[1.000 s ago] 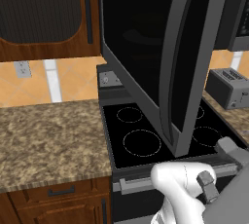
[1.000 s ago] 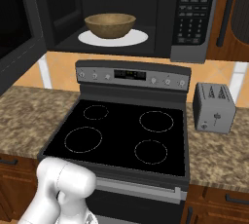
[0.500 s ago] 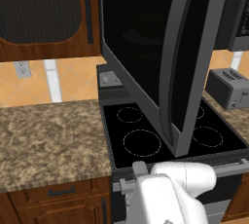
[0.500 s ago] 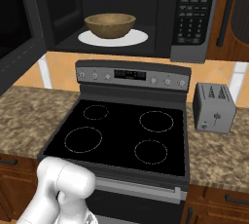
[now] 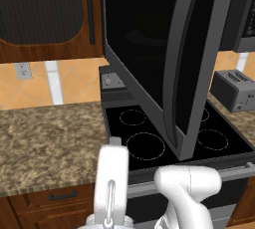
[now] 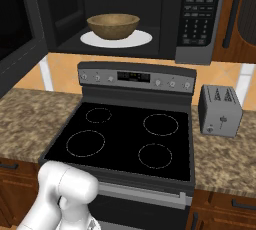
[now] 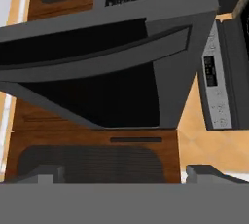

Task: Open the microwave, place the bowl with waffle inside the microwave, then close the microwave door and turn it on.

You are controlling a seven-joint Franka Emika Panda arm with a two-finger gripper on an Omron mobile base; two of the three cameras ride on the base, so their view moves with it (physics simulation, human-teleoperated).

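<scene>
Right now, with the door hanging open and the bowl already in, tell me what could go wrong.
1. The microwave door swings far out over the stove; the arm low in front could catch its edge instead of pushing it.
2. A hard shove could jolt the bowl on its white plate.
3. The toaster sits beside the stove, close to a wide swing toward the keypad.

Speckled granite counter [image 6: 225, 159]; black stove [image 6: 125, 139] between; grey toaster [image 6: 219, 111] at right; wooden cabinets [image 5: 47, 16] above; orange tiled wall [image 5: 74, 81]
</scene>
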